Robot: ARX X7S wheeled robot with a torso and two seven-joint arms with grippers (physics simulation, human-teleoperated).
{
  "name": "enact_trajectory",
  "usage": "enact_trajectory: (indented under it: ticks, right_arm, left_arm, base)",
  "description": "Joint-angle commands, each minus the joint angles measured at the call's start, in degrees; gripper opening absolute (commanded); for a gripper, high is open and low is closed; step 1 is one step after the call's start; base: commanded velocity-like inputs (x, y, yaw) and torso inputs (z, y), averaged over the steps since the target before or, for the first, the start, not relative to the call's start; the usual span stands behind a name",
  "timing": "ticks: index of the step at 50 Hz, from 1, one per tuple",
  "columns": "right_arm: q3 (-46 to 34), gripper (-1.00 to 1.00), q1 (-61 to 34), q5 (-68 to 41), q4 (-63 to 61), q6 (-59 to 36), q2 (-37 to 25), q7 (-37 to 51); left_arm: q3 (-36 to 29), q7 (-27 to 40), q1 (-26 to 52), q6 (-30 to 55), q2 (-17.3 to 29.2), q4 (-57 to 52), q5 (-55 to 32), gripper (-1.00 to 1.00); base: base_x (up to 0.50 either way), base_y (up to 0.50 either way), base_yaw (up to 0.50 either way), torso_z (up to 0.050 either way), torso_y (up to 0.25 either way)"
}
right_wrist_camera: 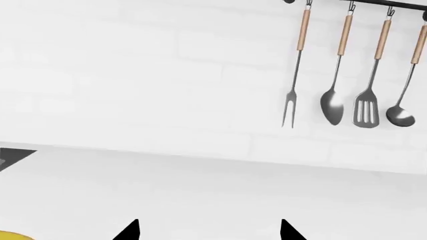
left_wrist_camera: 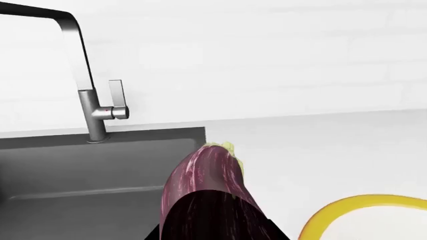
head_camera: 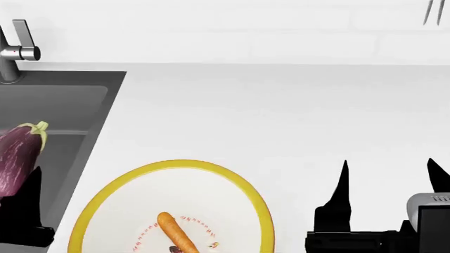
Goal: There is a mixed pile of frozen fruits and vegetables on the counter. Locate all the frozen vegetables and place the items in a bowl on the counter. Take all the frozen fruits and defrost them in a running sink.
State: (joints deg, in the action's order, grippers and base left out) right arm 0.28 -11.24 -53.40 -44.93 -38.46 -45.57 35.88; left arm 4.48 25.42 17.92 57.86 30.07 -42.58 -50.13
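My left gripper (head_camera: 21, 184) is shut on the dark purple eggplant (head_camera: 20, 155) and holds it upright over the right side of the dark grey sink (head_camera: 63, 105), its green stem cap up. In the left wrist view the eggplant (left_wrist_camera: 210, 190) fills the jaws, with the faucet (left_wrist_camera: 90, 95) behind and the bowl's yellow rim (left_wrist_camera: 347, 207) beside it. The bowl (head_camera: 113, 195) sits on the white counter (head_camera: 281, 116) right of the sink and holds the orange carrot (head_camera: 174, 233). My right gripper (head_camera: 390, 176) is open and empty over the counter right of the bowl. The pear and the brown fruit are out of view.
The faucet's lever handle (head_camera: 21, 45) stands at the sink's back edge. Several utensils (right_wrist_camera: 347, 70) hang from a wall rail at the far right. A white brick wall (head_camera: 246, 26) backs the counter.
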Motion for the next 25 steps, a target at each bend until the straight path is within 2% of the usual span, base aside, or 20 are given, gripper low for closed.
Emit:
enact_trajectory:
  ticks: [1, 6, 11, 15, 25]
  right_arm:
    - [-1.4, 1.00, -0.7, 0.7, 0.6, -0.6, 0.0, 0.1]
    - [-3.0, 1.00, -1.6, 1.1, 0.8, -1.5, 0.3, 0.2]
    - [-1.6, 1.00, -1.3, -0.8, 0.7, -1.5, 0.1, 0.6]
    - [-0.6, 1.00, -1.0, -1.9, 0.6, -1.0, 0.1, 0.7]
    - [0.2, 1.00, -0.6, -3.3, 0.8, -0.7, -0.1, 0.4]
  left_arm:
    - [-2.3, 0.4, 1.0, -0.3, -0.6, -0.4, -0.5, -1.00]
    - [-5.8, 0.0, 3.6, 1.3, -3.3, -0.8, -3.2, -1.00]
    - [-14.4, -2.6, 6.7, 0.5, -6.4, 2.7, 1.0, -1.00]
    - [-16.9, -2.5, 8.8, 1.7, -8.1, 2.9, 0.5, -1.00]
    - [-22.0, -4.1, 5.6, -0.3, -9.6, 2.6, 2.0, -1.00]
  base:
    - [0.00, 0.00, 0.00, 0.000, 0.000]
    - [0.00, 0.00, 0.00, 0.000, 0.000]
    - [0.00, 0.00, 0.00, 0.000, 0.000]
    - [0.00, 0.00, 0.00, 0.000, 0.000]
    - [0.00, 0.00, 0.00, 0.000, 0.000]
